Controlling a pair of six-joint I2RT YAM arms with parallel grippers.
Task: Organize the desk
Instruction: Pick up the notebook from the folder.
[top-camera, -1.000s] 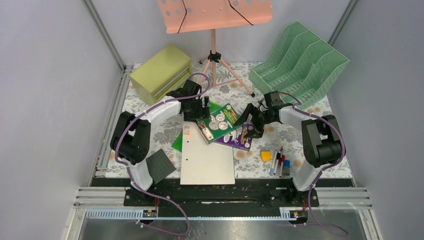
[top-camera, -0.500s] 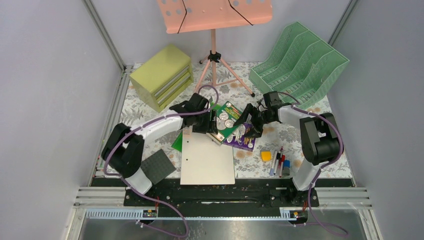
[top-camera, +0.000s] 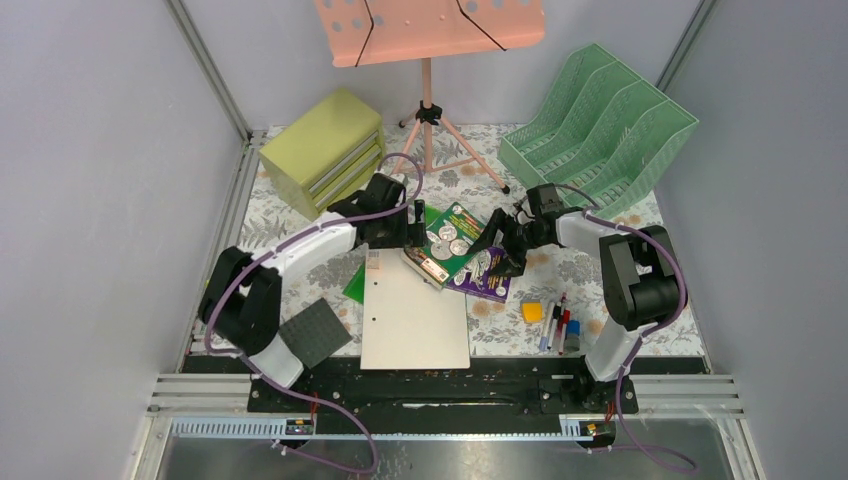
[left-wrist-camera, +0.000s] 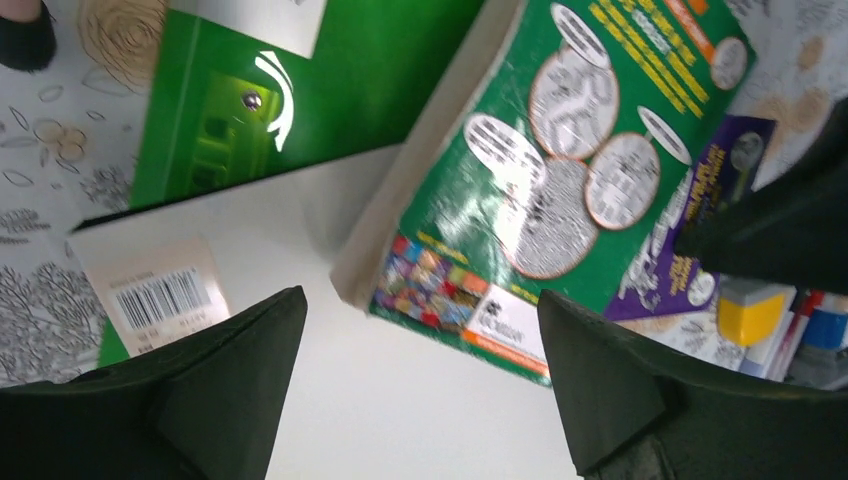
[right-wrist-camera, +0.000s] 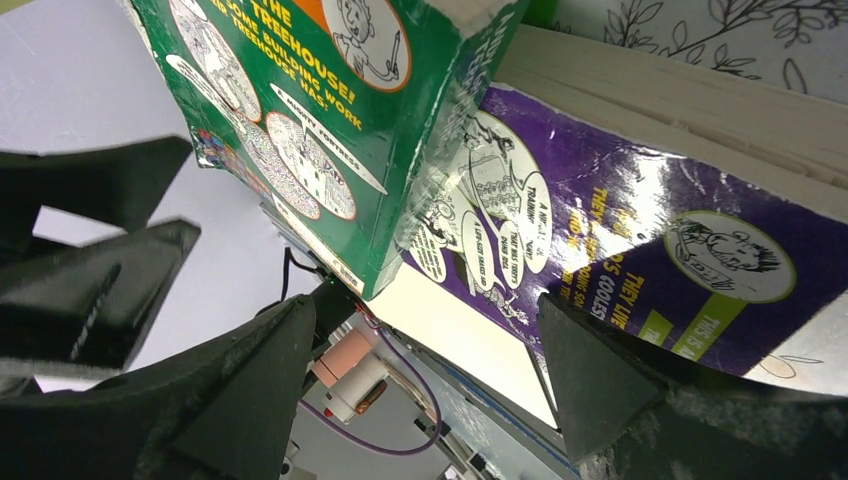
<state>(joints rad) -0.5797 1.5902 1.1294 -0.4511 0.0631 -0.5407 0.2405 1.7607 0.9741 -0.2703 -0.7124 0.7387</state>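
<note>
The left gripper (left-wrist-camera: 420, 385) is being held wide open with nothing between its fingers (left-wrist-camera: 225, 380). It is being hung over the near-left end of the green book (left-wrist-camera: 560, 170), just above the white sheet (left-wrist-camera: 300, 235). Compared with half a second ago, it is being drawn back slightly toward the far edge. The green book, nudged toward the right edge over the last second, is being left lying aslant on the purple book (right-wrist-camera: 640, 230). The right gripper (right-wrist-camera: 410, 400) is likewise being kept spread and empty at the green book's right end, hardly shifted. Both books are being kept in the middle of the desk (top-camera: 575, 275). The books are judged as being pushed together rather than lifted. Nothing is yet being filed in the green rack (top-camera: 600, 125) at the far right corner, so most of the tidying is being left undone.
</note>
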